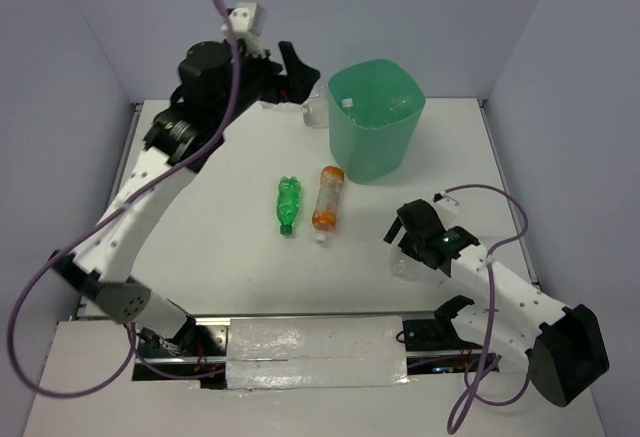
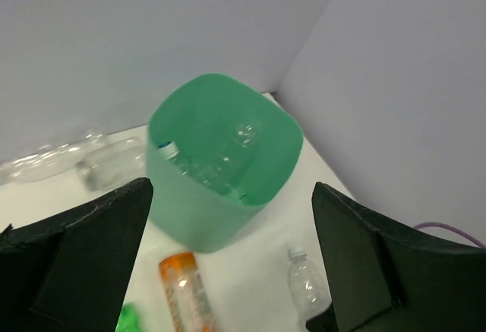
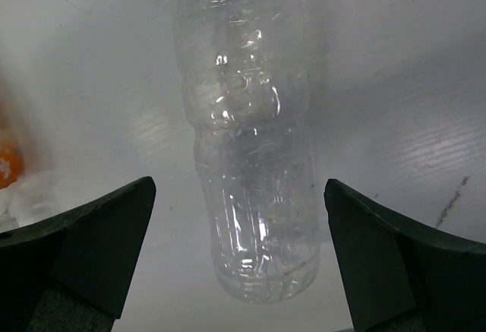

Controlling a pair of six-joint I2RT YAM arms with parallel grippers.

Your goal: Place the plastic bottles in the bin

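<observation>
Both jaws gape empty: left gripper (image 1: 298, 75) beside the far bin (image 1: 378, 152), right gripper (image 3: 239, 195) straddling a clear bottle (image 3: 243, 104), near right. I'd lower squarely, then pinch gently at mid-body.

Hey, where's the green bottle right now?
In the top view the green bottle lies on the table near its middle, just left of the orange-ended bottle and nearer the arms than the bin.

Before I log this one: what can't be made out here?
- Bottle count inside the bin: its clear bottles overlap and blur, left wrist view.
- Clear bottle at the right hand: neck cut off by the right wrist view's top edge; the arm covers it from above.
</observation>
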